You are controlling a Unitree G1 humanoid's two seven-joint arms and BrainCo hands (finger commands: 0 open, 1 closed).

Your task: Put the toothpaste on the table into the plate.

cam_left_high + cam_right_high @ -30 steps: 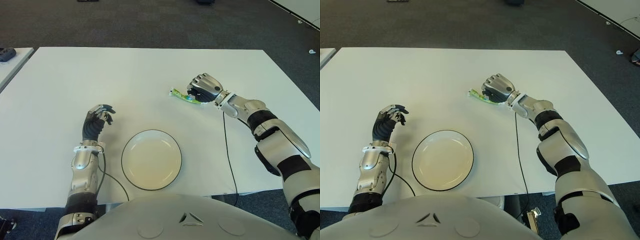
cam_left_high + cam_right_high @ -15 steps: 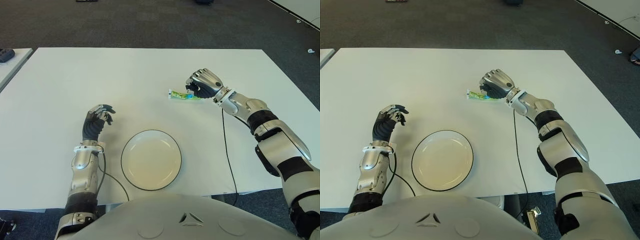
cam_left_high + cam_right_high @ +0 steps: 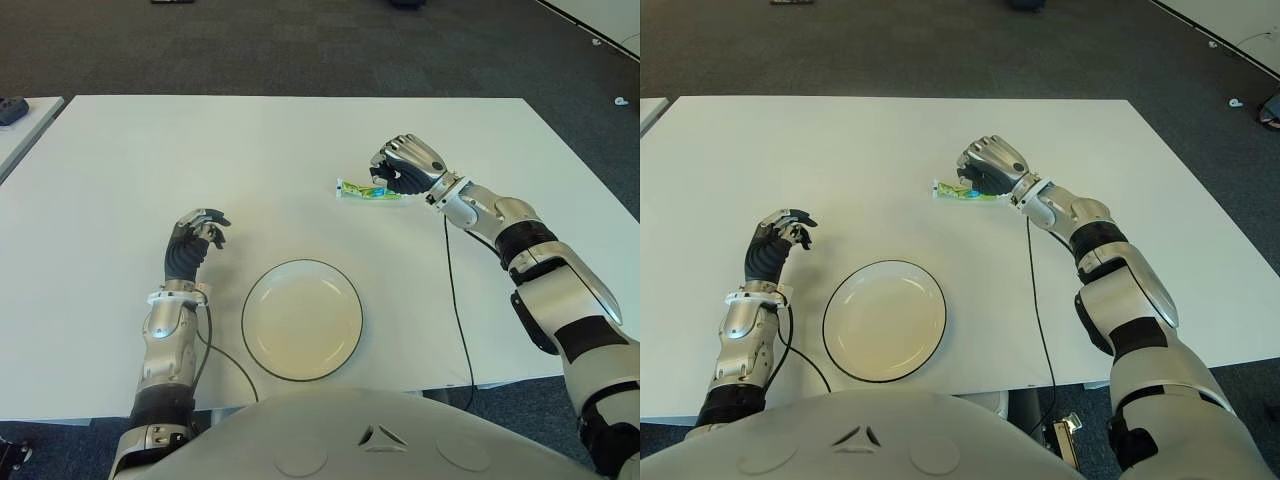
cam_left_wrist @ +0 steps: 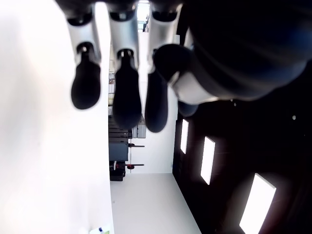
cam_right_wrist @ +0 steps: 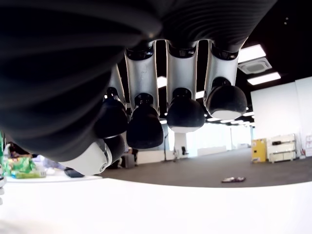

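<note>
Item 1, plate (image 3: 302,319): white with a dark rim, nearest me, close to the table's (image 3: 120,160) near edge. I see bare white top all round it.

Item 2, left hand (image 3: 194,238): at 10 o'clock from the plate, just beside it, wrist upright, fingers curled over and holding nothing.

Item 3, toothpaste (image 3: 369,191): a small green and white tube at 1 o'clock from the plate, well apart from it. Its long axis runs 9 to 3 o'clock. I cannot tell whether it touches the top.

Item 4, right hand (image 3: 404,166): closed above the tube's 3 o'clock end, fingers (image 5: 145,127) curled tight in the wrist view.

Item 5, far half of the table: open white surface out to the edge; dark carpet (image 3: 300,45) beyond.
</note>
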